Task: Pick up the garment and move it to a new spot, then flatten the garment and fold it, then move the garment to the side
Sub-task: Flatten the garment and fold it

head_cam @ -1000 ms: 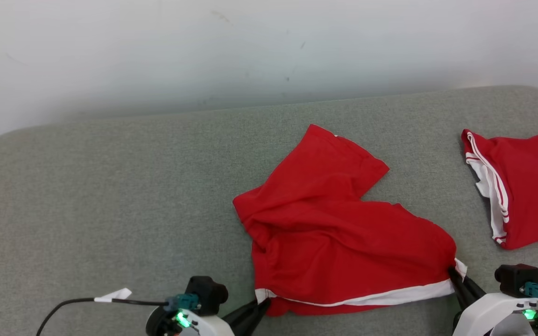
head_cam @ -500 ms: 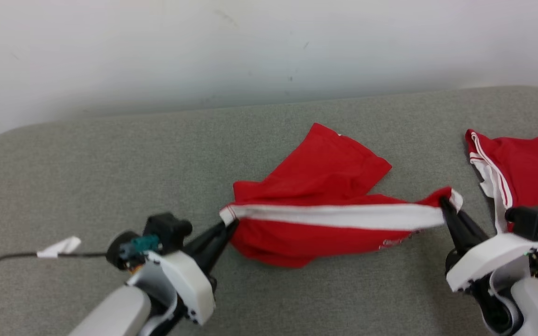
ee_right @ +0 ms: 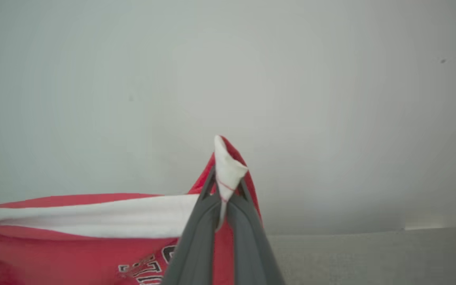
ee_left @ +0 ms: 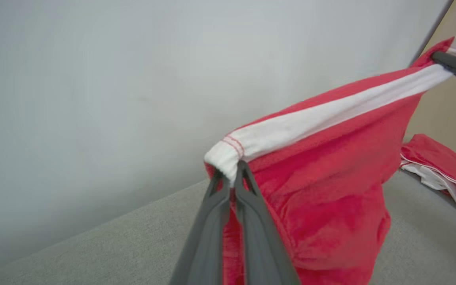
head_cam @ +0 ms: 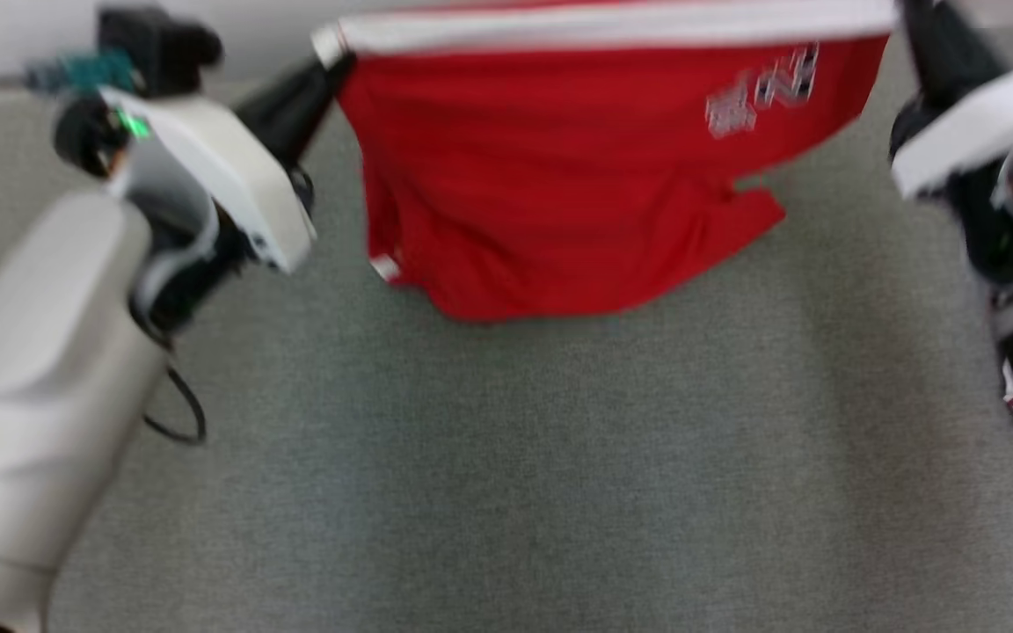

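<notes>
The garment (head_cam: 559,176) is a pair of red shorts with a white waistband and pale lettering, hanging in the air above the grey surface (head_cam: 515,457). My left gripper (head_cam: 335,61) is shut on the waistband's left end, and in the left wrist view (ee_left: 232,176) the white band sits pinched between the fingers. My right gripper (head_cam: 907,13) is shut on the waistband's right end; the right wrist view (ee_right: 224,186) shows a white corner sticking up between its fingers. The waistband (ee_left: 323,118) is stretched taut between both grippers, and the shorts (ee_right: 73,245) hang down from it.
A second red garment with white stripes (ee_left: 441,170) lies on the grey surface to the right. A pale wall (ee_left: 133,79) stands behind the surface. A black cable (head_cam: 177,413) loops beside my left forearm.
Both grippers have risen, lifting the garment by its waistband off the surface until it hangs. The head view has tilted down, so the whole picture has shifted.
</notes>
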